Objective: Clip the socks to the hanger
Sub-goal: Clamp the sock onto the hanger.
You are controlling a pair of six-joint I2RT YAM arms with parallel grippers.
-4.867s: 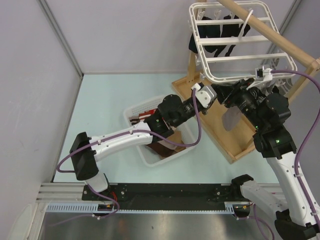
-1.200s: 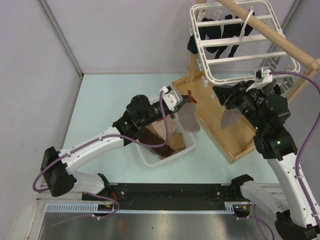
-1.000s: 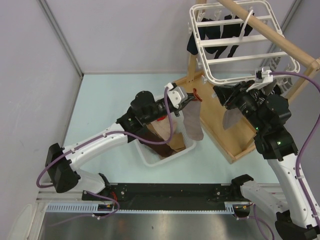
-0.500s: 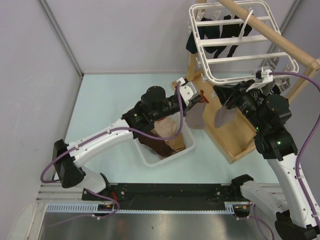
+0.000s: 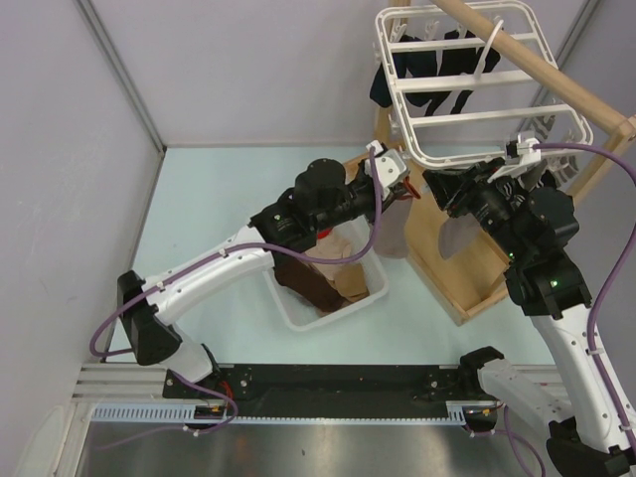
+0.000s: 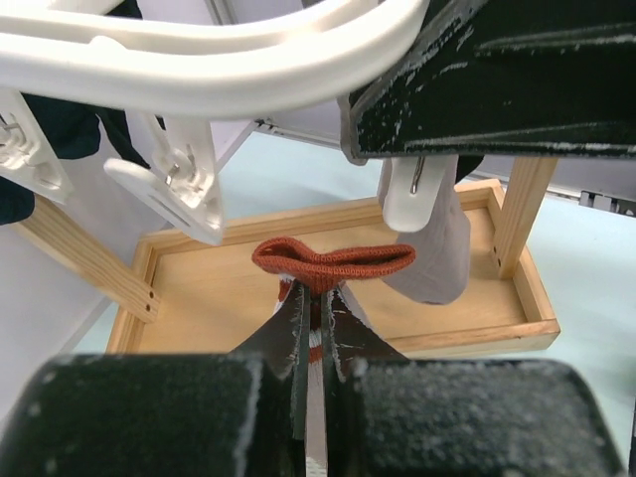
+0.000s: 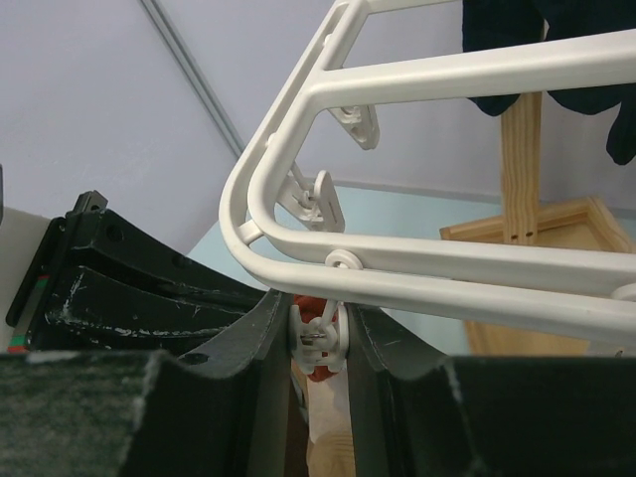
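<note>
Under the near left corner of the hanger, your left pincer is pressed together on a grey sock just below its maroon cuff. The cuff stands up as a small folded loop above the fingertips, while the rest hangs limp over the wooden tray of the rack. Your right pincer is pinching a white clip on the hanger's rim; whether that squeeze has spread the clip, you cannot tell. Another pale sock hangs just behind it. Treat the grey sock as light, soft and floppy: it will hold no shape, and only the ribbed cuff looks thick enough for the clip to bite. Your hold looks well placed, close under the cuff with the doubled edge left proud. The hanger seems to dangle from the pole, so expect it to swing away if pushed, and feed the cuff up gently. More socks lie in the white basket to the near left, and dark ones hang at the hanger's far side.
</note>
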